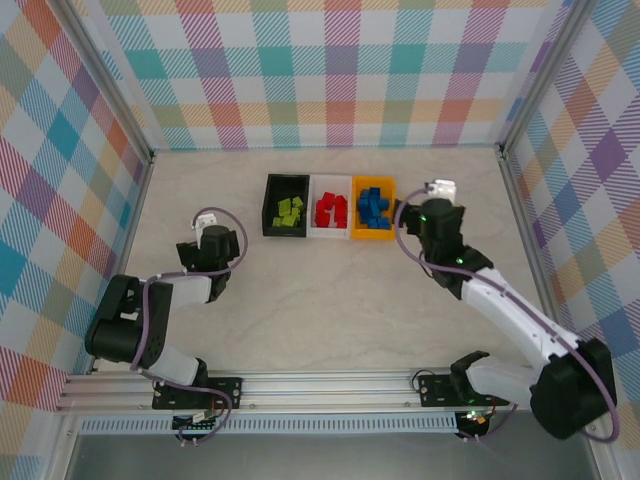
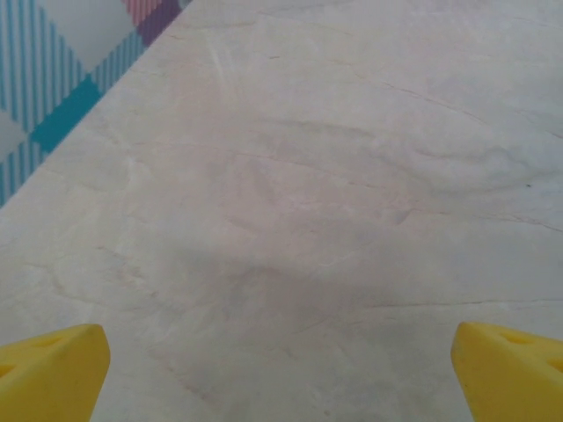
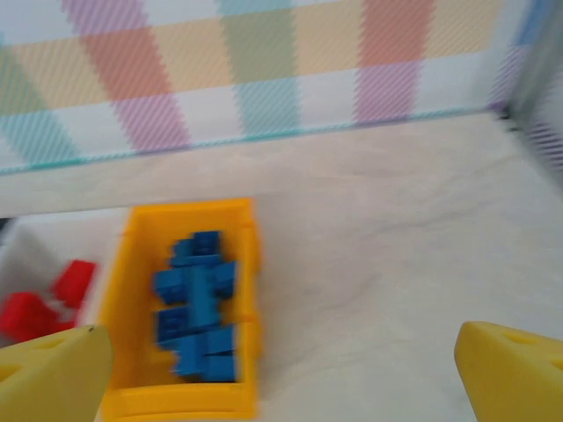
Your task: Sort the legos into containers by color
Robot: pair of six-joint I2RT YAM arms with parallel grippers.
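Three containers (image 1: pixel 331 237): black bin (image 1: pixel 272 205), white bin (image 1: pixel 331 181), orange-yellow bin (image 1: pixel 373 237). Three heaps: green legos (image 1: pixel 290 212), red legos (image 1: pixel 331 210), blue legos (image 1: pixel 374 207). Two arms (image 1: pixel 500 300).

— What sort of place is this?
— A robot test booth, the kind you find in a lab. A left arm (image 1: pixel 150 310) and a right arm (image 1: pixel 500 300) are bolted to an aluminium rail (image 1: pixel 330 388) along the near edge of a pale, marble-patterned surface (image 1: pixel 330 290).
— And around it?
— Panels printed with pastel checks (image 1: pixel 340 70) close in the back and both sides, set in bare metal corner posts (image 1: pixel 112 95). It reads as an enclosure rather than a room.
— Anything else?
— A purple cable (image 1: pixel 215 215) loops off the left arm. Three small bins (image 1: pixel 330 179) joined in a row hold toy bricks (image 1: pixel 331 210), one colour in each.
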